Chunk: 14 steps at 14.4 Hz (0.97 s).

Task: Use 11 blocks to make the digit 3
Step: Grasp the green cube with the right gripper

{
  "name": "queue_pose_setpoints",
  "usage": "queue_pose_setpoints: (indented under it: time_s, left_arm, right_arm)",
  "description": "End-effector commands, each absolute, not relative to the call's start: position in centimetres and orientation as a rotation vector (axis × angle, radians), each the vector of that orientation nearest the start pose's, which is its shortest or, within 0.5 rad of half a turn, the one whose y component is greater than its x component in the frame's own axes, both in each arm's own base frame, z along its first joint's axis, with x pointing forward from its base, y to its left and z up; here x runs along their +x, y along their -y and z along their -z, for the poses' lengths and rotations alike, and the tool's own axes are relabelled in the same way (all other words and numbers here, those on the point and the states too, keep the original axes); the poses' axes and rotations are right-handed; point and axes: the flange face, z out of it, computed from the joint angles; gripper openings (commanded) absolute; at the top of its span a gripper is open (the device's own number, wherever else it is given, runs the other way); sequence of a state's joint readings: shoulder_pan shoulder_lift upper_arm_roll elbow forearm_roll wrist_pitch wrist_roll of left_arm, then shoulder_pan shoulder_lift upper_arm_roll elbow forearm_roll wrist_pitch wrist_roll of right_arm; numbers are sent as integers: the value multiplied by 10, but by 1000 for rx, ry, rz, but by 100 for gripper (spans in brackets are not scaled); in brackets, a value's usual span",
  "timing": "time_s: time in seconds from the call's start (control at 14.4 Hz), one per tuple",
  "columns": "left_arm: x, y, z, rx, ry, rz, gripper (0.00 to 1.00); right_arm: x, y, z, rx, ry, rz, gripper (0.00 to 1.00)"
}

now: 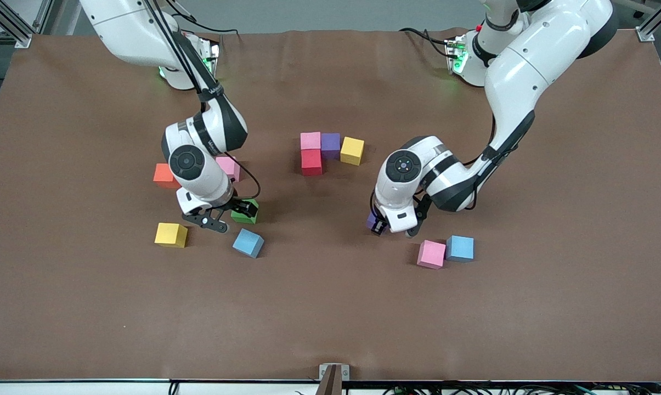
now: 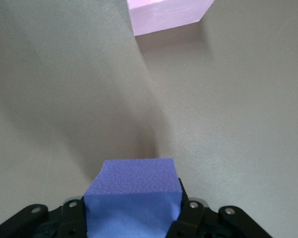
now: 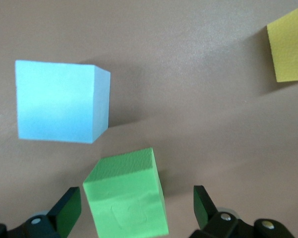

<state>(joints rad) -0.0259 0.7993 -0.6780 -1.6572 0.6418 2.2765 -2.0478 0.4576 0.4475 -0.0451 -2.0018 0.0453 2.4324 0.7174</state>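
A: We note the start of the digit at mid-tabletop [image 1: 330, 307]: a pink block [image 1: 310, 140], a purple block [image 1: 331, 144] beside it and a yellow block [image 1: 352, 151] toward the left arm's end make a row, with a red block [image 1: 311, 162] touching the pink one on the camera side. We read that as the top bar plus one cube turning downward.

B: The left gripper [image 1: 378, 224] has its jaws clamped on a second purple block [image 2: 133, 191]. We take it as the next piece for the cluster. A pink cube [image 1: 431, 254] and a light blue cube [image 1: 460, 248] sit touching each other close by, nearer the camera, likely waiting stock.

A: The right gripper [image 1: 229, 215] has its jaws wide apart, straddling the green block [image 3: 126, 191]. The block sits askew between them, touching neither, so we judge a grasp is being lined up.

B: Spare pieces at that end: another light blue block [image 1: 248, 242], another yellow block [image 1: 171, 235], and a pink cube [image 1: 229, 166] partly hidden by the arm. The orange cube [image 1: 164, 175] is not ours.

A: Most of the eleven remain unplaced.
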Motion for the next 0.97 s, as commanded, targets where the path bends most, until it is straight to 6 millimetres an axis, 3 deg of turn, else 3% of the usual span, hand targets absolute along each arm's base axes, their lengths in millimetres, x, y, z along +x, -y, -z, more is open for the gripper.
queue_pose_setpoints:
  time_s: [0.0, 0.35, 0.42, 0.49, 0.7, 0.76, 0.9]
  left_arm:
    - [564, 384, -231, -2711, 1650, 84, 32]
    - [563, 385, -231, -2716, 1643, 89, 32]
    - [564, 384, -232, -2715, 1647, 90, 32]
    - [564, 384, -232, -2714, 1648, 91, 32]
    - [565, 383, -232, -2712, 1650, 91, 32]
    - [565, 383, -232, -2714, 1649, 90, 32]
    - [564, 384, -232, -2715, 1646, 91, 32]
  right_arm:
    - [551, -250, -224, -3096, -492, -15, 100]
    - [535, -254, -208, -3105, -466, -28, 97]
    - [532, -252, -205, -3108, -464, -35, 88]
    - [531, -254, -205, -3110, -453, -36, 71]
    - [532, -259, -208, -3113, -390, -29, 9]
    - [531, -266, -211, -3112, -368, -19, 1]
    - [525, -292, -218, -3112, -300, -4, 0]
